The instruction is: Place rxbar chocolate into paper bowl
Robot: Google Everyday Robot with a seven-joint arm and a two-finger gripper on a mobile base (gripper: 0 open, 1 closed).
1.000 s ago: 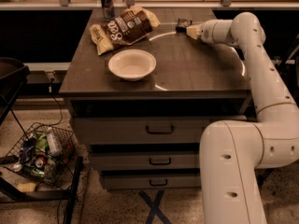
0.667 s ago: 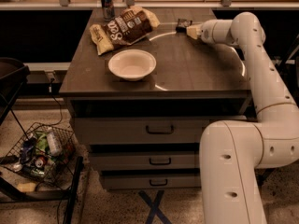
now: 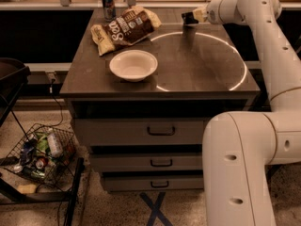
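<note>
The off-white paper bowl [image 3: 133, 65] stands empty on the left half of the dark cabinet top [image 3: 197, 79]. My gripper [image 3: 188, 18] is at the far edge of the top, right of the middle, well behind and to the right of the bowl. It is shut on a small dark flat thing, the rxbar chocolate [image 3: 186, 17], and holds it a little above the surface. Only the bar's dark end shows at the gripper's tip.
A big brown-and-cream snack bag [image 3: 126, 28] lies behind the bowl, with a drink can [image 3: 108, 3] behind it at the far left corner. A bright ring of light [image 3: 237, 81] shows on the top. A wire basket of trash [image 3: 40, 157] stands on the floor at the left.
My gripper has risen a little off the cabinet top at the far edge with the dark bar in it. The bowl and the snack bag have not moved.
</note>
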